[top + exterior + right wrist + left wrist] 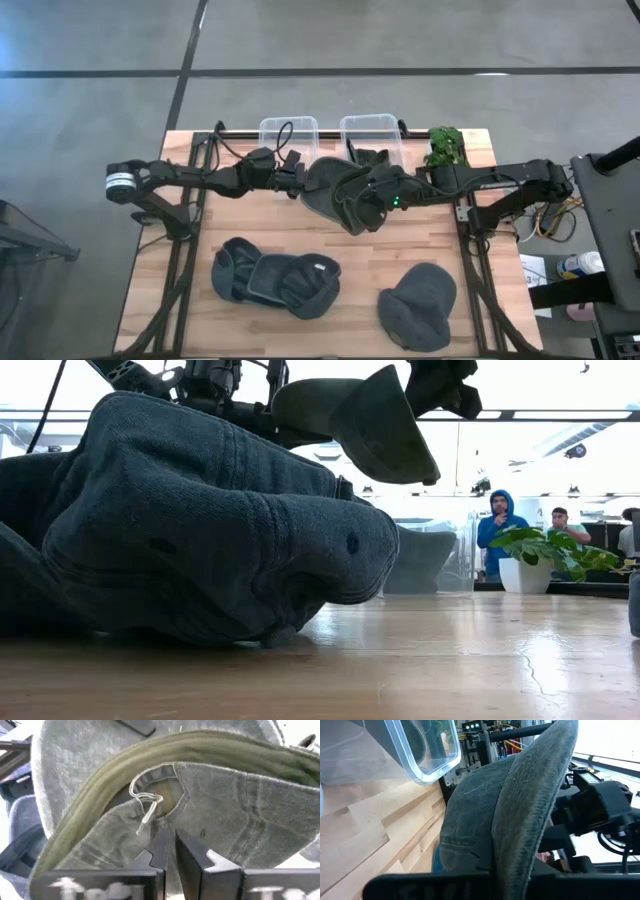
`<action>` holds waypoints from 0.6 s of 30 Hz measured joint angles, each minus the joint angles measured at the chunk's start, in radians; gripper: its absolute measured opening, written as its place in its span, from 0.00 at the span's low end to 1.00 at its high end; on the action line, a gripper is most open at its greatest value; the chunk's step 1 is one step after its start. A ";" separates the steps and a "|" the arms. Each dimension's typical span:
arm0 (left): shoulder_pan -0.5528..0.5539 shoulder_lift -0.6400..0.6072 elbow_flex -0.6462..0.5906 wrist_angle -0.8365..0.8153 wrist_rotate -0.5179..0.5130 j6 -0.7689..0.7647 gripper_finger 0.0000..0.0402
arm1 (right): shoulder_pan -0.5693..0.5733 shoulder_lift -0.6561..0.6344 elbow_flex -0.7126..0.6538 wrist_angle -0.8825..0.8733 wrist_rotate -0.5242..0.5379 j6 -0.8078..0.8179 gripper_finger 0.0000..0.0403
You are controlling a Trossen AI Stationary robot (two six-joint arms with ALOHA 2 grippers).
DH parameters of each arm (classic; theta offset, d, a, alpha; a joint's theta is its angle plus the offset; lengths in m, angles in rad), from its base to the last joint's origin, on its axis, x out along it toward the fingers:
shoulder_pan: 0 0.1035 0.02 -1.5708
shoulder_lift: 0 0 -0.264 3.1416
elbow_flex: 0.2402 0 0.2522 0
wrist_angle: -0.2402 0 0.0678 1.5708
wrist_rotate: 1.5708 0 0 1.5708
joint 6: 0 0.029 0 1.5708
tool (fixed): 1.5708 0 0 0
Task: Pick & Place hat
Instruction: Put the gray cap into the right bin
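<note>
I work at a wooden table (330, 235) seen from above, my two dark arms reaching in from either side and meeting near its middle. Between them I hold an olive-green hat (335, 190) lifted off the wood, in front of two clear plastic bins (289, 133) that stand side by side at the far edge. My left gripper (297, 183) is closed on one side of the hat, and its wrist camera looks along the brim's edge. My right gripper (170, 845) is closed on the other side; in its wrist camera the two fingers (187, 851) pinch the fabric near the inner band, almost touching. From table height the hat hangs above the surface with its brim pointing down.

Three more hats lie on the near half of the table: two overlapping dark grey hats (275, 280) on the left, one with its inside showing, and a grey cap (420, 303) on the right. A potted plant (446, 146) stands at the far right corner, beside the bins.
</note>
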 joint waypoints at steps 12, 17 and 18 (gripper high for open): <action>0.001 0.000 0.008 -0.003 -0.001 0.002 0.02 | -0.018 0.123 0.032 0.211 -0.159 -0.055 0.07; 0.001 0.000 0.008 -0.005 -0.004 0.007 0.02 | -0.019 0.146 0.083 0.114 -0.167 -0.092 0.07; 0.001 0.000 0.008 -0.007 -0.004 0.012 0.02 | -0.018 0.138 0.092 0.070 -0.151 -0.094 0.07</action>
